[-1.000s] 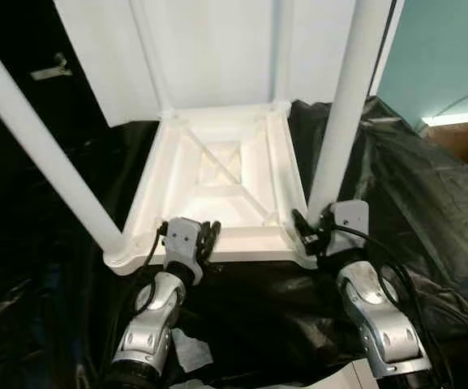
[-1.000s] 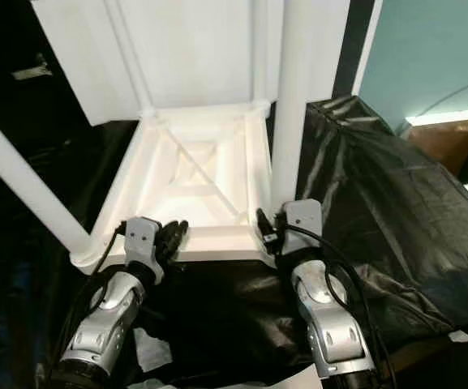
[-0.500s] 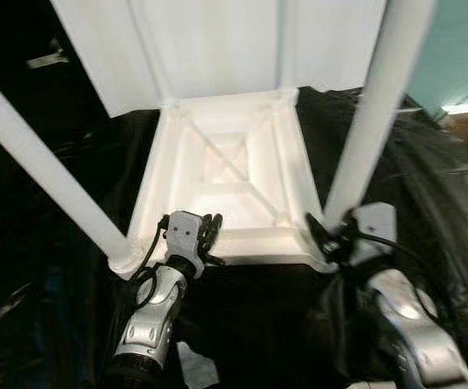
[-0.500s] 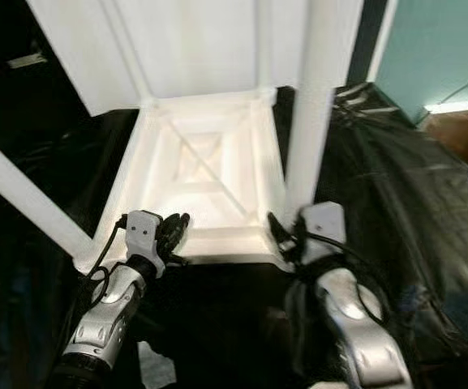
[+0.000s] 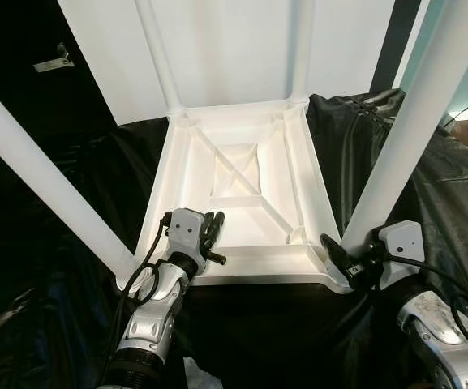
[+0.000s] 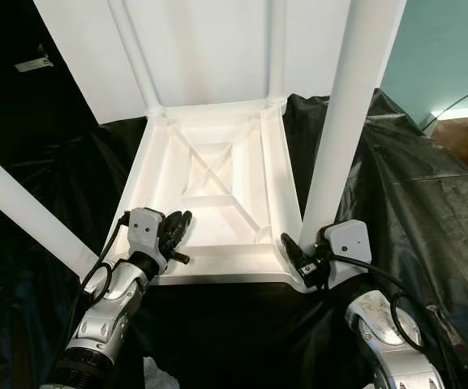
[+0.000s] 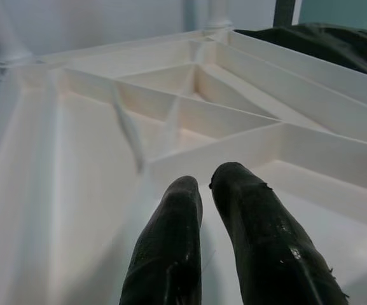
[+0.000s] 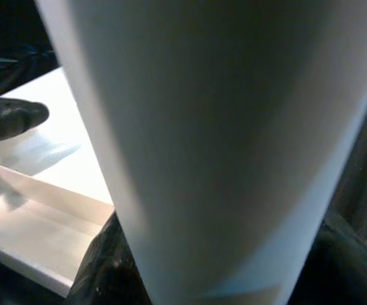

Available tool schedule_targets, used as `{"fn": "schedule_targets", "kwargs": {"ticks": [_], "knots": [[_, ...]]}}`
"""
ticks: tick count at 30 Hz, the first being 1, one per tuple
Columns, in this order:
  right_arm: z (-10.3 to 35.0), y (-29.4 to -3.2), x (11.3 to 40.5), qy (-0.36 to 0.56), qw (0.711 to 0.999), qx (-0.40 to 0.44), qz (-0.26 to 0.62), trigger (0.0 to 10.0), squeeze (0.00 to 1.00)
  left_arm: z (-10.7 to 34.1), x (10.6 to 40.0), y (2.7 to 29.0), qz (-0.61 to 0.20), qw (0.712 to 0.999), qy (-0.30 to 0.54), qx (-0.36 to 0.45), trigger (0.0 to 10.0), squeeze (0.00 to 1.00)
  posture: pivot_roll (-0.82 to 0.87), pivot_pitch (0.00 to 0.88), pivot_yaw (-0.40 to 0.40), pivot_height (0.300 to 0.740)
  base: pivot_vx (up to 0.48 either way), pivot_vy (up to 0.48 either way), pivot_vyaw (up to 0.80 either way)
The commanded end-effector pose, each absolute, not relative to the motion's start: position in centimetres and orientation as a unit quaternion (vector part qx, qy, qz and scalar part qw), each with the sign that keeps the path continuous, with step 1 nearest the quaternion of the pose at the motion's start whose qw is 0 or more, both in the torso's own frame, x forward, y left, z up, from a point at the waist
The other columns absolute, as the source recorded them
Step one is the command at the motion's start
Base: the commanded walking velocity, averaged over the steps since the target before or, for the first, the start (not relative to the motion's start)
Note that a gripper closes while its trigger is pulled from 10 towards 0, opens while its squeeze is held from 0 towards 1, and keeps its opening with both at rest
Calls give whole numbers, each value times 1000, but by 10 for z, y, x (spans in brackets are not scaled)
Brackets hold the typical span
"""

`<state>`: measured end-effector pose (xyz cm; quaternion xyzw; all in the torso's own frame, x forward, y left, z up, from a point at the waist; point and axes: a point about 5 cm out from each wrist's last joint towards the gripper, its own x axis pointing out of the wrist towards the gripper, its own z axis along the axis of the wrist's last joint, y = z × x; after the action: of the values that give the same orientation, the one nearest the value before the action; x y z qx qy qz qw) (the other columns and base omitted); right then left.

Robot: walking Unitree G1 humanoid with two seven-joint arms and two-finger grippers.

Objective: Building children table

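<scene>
Left eye view: one upturned white table (image 5: 242, 174), four legs (image 5: 408, 130) up; left gripper (image 5: 212, 231) jaws together, right gripper (image 5: 343, 255) clamped on a leg.

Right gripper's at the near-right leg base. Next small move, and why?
Probably twist the near-right leg further into its corner socket: the right gripper clasps its base, while the left gripper, fingers together, hovers over the upturned table.
</scene>
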<state>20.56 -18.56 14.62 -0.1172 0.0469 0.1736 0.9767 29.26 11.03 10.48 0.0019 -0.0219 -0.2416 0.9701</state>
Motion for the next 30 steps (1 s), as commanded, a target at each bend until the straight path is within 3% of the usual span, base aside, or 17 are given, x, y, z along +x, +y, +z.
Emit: {"fn": "schedule_targets", "kwargs": {"ticks": [1, 4, 12, 14, 16, 21, 24, 27, 30], "knots": [[91, -222, 182, 230, 959, -121, 118, 10000, 0, 99, 292, 113, -242, 970, -12, 9, 10000, 0, -170, 34, 101, 740, 0, 0, 0], [93, -244, 181, 242, 957, -134, 89, 10000, 0, 99, 292, 114, -242, 970, -13, 9, 10000, 0, -169, 37, 103, 740, 0, 0, 0], [95, -252, 197, 239, 958, -148, 54, 10000, 0, 100, 287, 113, -269, 963, -15, -9, 10000, 0, -163, 42, 104, 740, 0, 0, 0], [95, -236, 206, 227, 961, -137, 73, 10000, 0, 105, 277, 108, -336, 941, -21, -38, 10000, 0, -150, 40, 97, 740, 0, 0, 0], [92, -224, 208, 228, 961, -127, 95, 10000, 0, 110, 259, 103, -437, 897, -14, -64, 10000, 0, -137, 37, 90, 740, 0, 0, 0], [85, -225, 204, 243, 956, -127, 101, 10000, 0, 109, 244, 102, -510, 857, 6, -71, 10000, 0, -131, 35, 87, 740, 0, 0, 0], [79, -236, 202, 263, 952, -131, 88, 10000, 0, 102, 232, 109, -593, 801, 56, -58, 10000, 0, -137, 37, 86, 740, 0, 0, 0], [82, -235, 206, 259, 953, -132, 89, 10000, 0, 100, 230, 110, -621, 780, 69, -42, 10000, 0, -141, 39, 87, 740, 0, 0, 0], [83, -230, 209, 254, 953, -131, 96, 10000, 0, 99, 232, 109, -624, 778, 66, -25, 10000, 0, -143, 40, 87, 740, 0, 0, 0]]}}
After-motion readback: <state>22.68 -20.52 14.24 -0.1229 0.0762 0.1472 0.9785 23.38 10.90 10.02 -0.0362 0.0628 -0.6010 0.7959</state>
